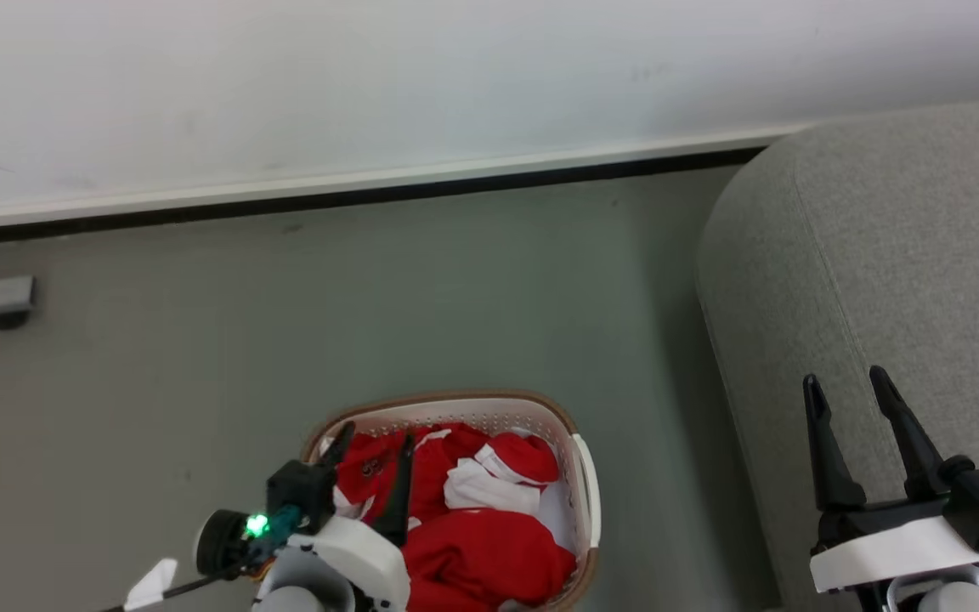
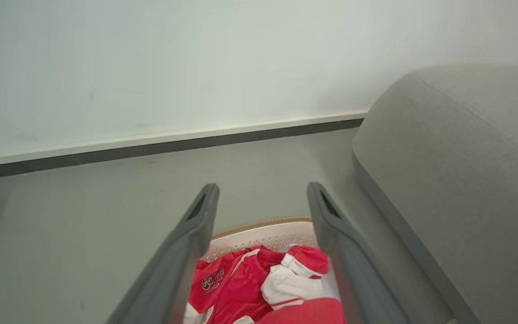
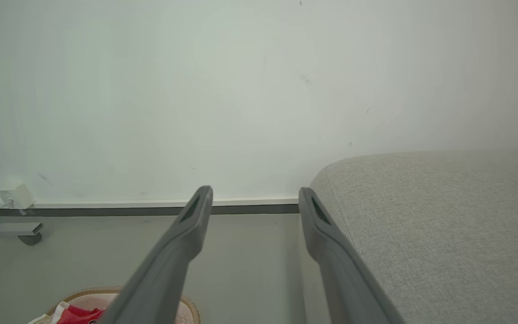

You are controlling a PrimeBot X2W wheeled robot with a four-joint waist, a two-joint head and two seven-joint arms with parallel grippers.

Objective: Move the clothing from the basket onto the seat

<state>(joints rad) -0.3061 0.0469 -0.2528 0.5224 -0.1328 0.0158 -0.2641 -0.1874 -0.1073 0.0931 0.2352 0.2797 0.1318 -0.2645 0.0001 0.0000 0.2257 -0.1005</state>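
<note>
The red clothing (image 1: 472,544) lies heaped in the basket (image 1: 489,406) on the floor (image 1: 455,280), directly beneath the spread left gripper (image 1: 375,446), which perhaps touches it, while the spread right gripper (image 1: 846,387) hangs over the sofa (image 1: 880,255), well apart.

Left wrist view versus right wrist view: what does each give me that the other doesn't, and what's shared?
Left wrist view: the open left claw, and the dark crest on the clothing. Right wrist view: the open right claw, and a white wall box low at far left. Shared: the basket with red clothing in it, the grey seat and the wall.
</note>
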